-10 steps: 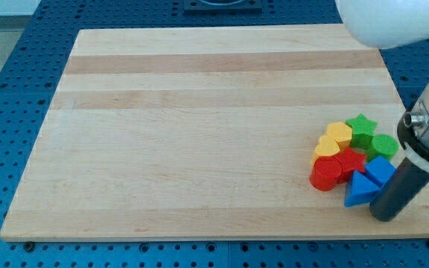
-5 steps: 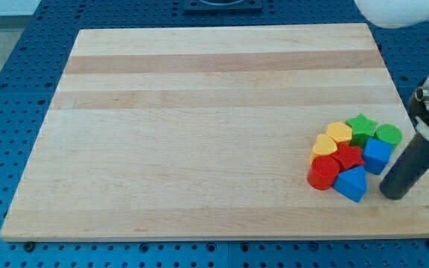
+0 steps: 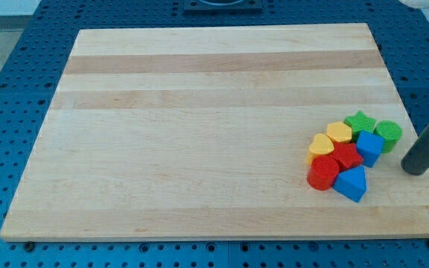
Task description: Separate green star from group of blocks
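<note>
A pale, striped wooden board worktop (image 3: 214, 126) lies on a blue perforated metal base (image 3: 21, 89), and all the small coloured blocks sit bunched together near the board's lower right corner in the view. The green star-shaped block (image 3: 360, 123) is at the top of that bunch, touching the yellow hexagon-like block (image 3: 339, 132) on its left, the green round cylinder block (image 3: 387, 134) on its right, and the blue cube-like block (image 3: 369, 147) just below it, so it is not yet apart from the group. Left of the hexagon sits a yellow heart-shaped block (image 3: 320, 145); beneath these lie a red star-shaped block (image 3: 346, 155) and a red round cylinder block (image 3: 323, 173), with a blue triangular wedge block (image 3: 351, 183) at the bottom of the cluster, pressed against the red pieces. The arm carries no fingers, so nothing opens, closes or holds here; it ends in a straight dark rod, and my tip (image 3: 415, 170) rests on the board to the view's right of the cluster, near the green cylinder and the blue cube but clear of both, with bare wood showing between. The rod slants up toward the view's right edge.
</note>
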`<state>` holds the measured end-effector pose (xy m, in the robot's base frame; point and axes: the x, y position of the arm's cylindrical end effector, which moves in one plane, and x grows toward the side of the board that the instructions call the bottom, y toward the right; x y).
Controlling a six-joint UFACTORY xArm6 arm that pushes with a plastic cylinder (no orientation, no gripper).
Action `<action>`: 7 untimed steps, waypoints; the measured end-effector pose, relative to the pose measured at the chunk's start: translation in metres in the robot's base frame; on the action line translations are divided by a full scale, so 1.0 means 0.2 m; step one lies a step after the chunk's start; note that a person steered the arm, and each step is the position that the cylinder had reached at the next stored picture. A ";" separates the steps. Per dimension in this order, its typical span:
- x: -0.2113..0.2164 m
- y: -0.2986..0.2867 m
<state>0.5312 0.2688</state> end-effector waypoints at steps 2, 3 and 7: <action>-0.21 -0.06; -0.26 -0.09; -0.44 -0.32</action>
<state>0.4424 0.2056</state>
